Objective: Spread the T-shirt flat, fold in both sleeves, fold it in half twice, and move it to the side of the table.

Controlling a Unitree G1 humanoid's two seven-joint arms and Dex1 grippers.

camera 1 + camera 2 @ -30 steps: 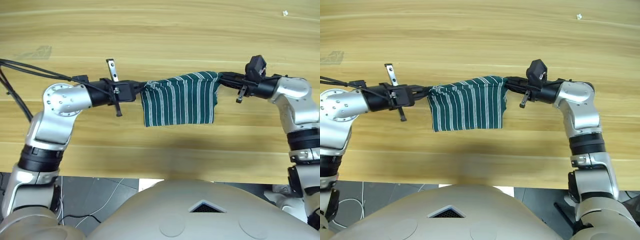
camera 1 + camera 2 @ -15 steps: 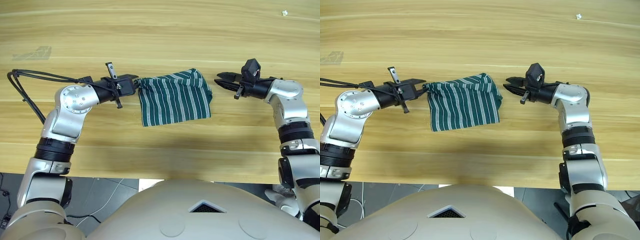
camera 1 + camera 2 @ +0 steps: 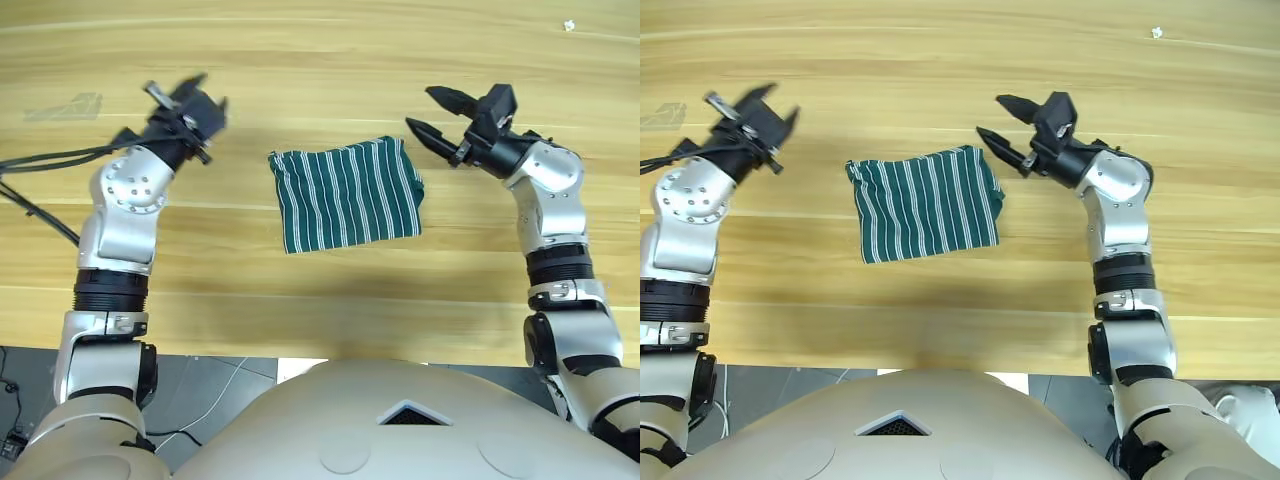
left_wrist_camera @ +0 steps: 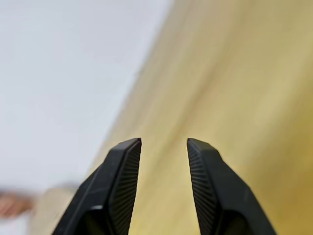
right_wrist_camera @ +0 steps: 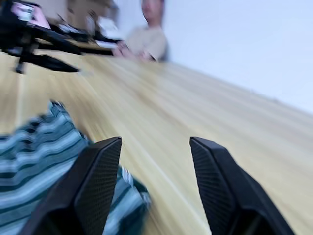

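A dark green T-shirt with thin white stripes (image 3: 345, 195) lies folded into a compact, roughly square bundle at the centre of the head view, resting on the light wooden bench (image 3: 320, 60). Its sleeves and neckline are tucked out of sight, and the number of layers cannot be made out. Its upper right corner bulges a little, while the lower edge lies straight. The left gripper (image 3: 178, 90) sits in the upper left of the head view, well apart from the shirt's left edge. It is smeared there, but the left wrist view shows its two black ribbed fingers (image 4: 124, 171) parted with bare wood between them, holding nothing. The right gripper (image 3: 420, 108) is in the upper right of the centre, near the shirt's upper right corner and not touching it. Its two pointed fingers are spread wide and empty. In the right wrist view the gripper (image 5: 155, 140) is likewise agape, and a striped corner of the shirt shows beside and partly behind one finger, cut off by the frame edge. Black cables (image 3: 40, 165) run off the left edge. A tiny white speck (image 3: 569, 26) lies in the far upper right, too small to identify.
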